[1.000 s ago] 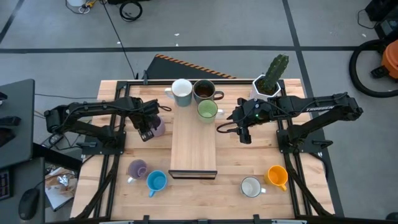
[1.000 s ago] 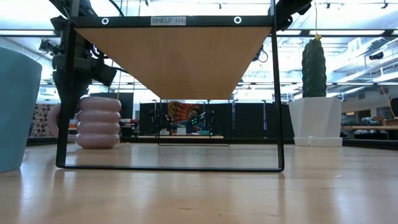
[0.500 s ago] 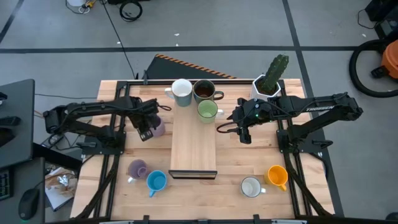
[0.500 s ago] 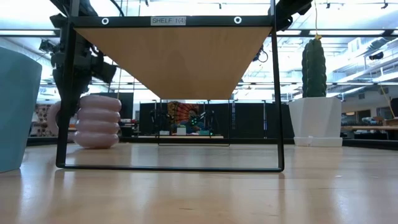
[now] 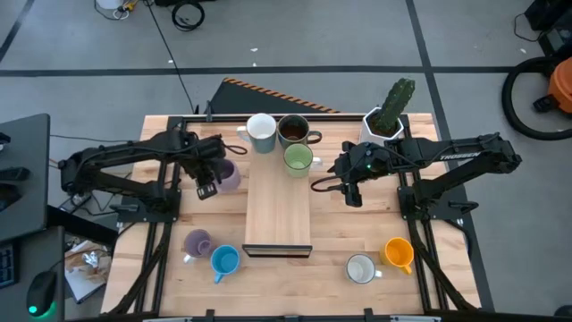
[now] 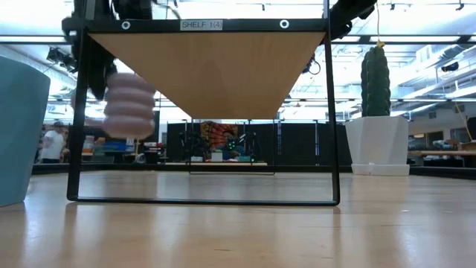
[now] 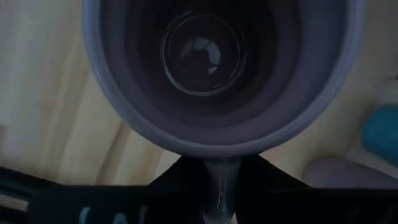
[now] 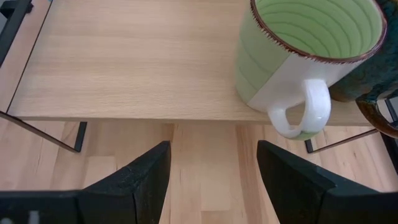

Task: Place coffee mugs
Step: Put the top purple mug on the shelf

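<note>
Now the left gripper's (image 5: 207,185) fingers grasp a lilac mug (image 5: 226,175); right fingers (image 8: 142,180) spread.

shelf top (image 5: 279,210): bare planks from the middle to the near edge, plenty of room to come in from above
far end of shelf: taken up by the white mug (image 5: 261,131), brown mug (image 5: 293,131) and green mug (image 5: 298,158), packed tight
left gripper (image 5: 211,182): lifted lilac mug (image 6: 129,104) hangs just off the shelf's left edge, black frame post (image 6: 77,119) right beside it
right gripper (image 8: 211,180): fingers spread, bare table between them, green mug just ahead
behind right gripper: cactus pot (image 5: 384,123) close by
</note>
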